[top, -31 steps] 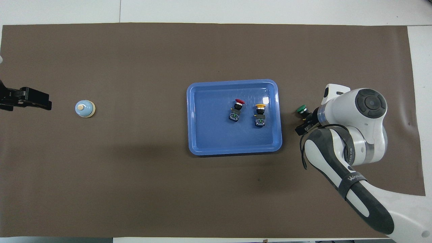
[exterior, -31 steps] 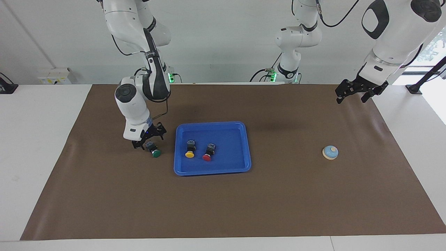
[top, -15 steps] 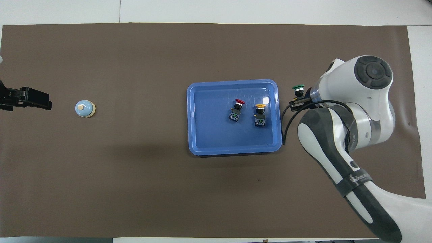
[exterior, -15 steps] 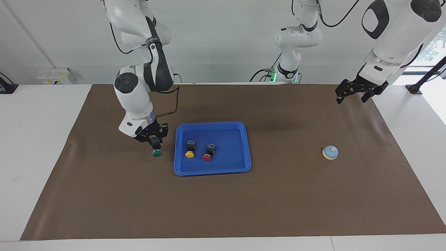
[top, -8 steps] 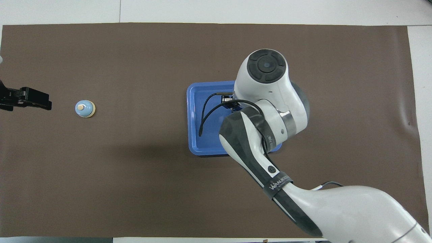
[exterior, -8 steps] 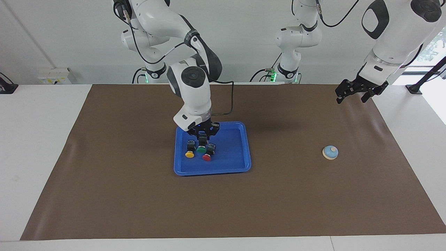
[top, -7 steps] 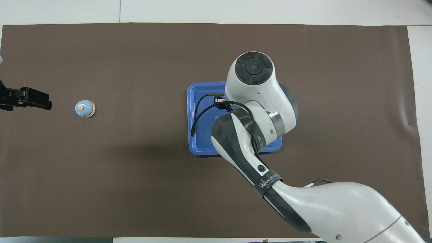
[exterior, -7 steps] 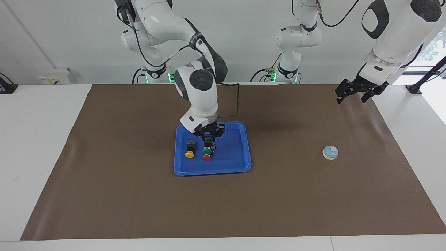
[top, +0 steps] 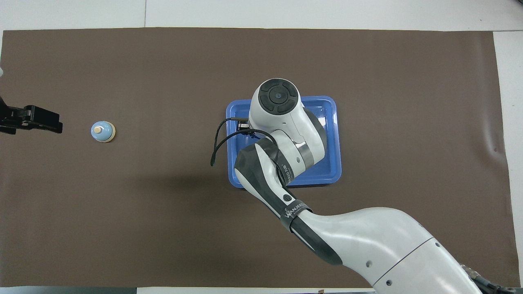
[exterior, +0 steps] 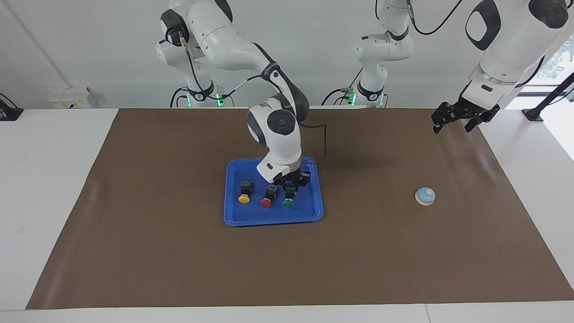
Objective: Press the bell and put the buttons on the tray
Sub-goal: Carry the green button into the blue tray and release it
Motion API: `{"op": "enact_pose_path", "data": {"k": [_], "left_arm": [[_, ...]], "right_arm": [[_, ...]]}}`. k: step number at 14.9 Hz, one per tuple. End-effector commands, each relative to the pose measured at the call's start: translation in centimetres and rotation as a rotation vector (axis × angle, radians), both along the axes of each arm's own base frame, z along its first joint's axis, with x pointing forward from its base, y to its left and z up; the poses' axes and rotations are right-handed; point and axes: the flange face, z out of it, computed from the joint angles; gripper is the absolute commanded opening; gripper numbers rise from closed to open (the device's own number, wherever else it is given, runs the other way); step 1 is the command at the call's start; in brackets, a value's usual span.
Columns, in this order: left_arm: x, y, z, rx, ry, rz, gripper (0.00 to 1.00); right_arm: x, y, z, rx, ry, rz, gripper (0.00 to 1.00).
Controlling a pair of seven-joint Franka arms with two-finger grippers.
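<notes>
Right pincer (exterior: 290,186), pinching the green button (exterior: 289,198) by its stiff black body, is being held over the tray (exterior: 316,211); light, top-heavy. Left pincer (exterior: 458,117), spread, waiting.

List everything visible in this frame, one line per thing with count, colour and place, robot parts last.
tray: 1, bright blue, mid-table on the mat.
yellow button: 1, in the tray, toward the right arm's end.
red button: 1, in the tray, between the other two.
green button: 1, in the tray area, held by the right gripper.
bell: 1, light blue and cream, toward the left arm's end.
mat: 1, brown, covering the table.
right gripper: shut on the green button, over the tray.
left gripper: open, waiting over the mat's edge.
</notes>
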Motion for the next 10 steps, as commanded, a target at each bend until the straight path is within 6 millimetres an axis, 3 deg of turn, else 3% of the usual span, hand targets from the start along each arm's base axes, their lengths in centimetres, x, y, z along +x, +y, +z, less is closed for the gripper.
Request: {"op": "enact_pose_path", "data": {"k": [1,4,6,8,10], "left_arm": [[0.0,0.1,0.3,0.009,-0.008,0.009,1.00],[0.0,0.1,0.3,0.009,-0.008,0.009,1.00],[0.0,0.1,0.3,0.009,-0.008,0.010,1.00],[0.0,0.1,0.3,0.009,-0.008,0.010,1.00],[0.0,0.1,0.3,0.009,-0.008,0.010,1.00]], "right_arm": [[0.6,-0.1,-0.4,0.009,-0.010,-0.024,0.00],[-0.2,-0.4,-2.5,0.016,-0.022,-0.027,0.00],[-0.2,-1.1,-2.9,0.004,-0.008,-0.026,0.00],[0.2,-1.7,-1.9,-0.016,0.016,-0.028,1.00],[1.4,-2.3,2.5,-0.054,0.039,-0.023,1.00]]}}
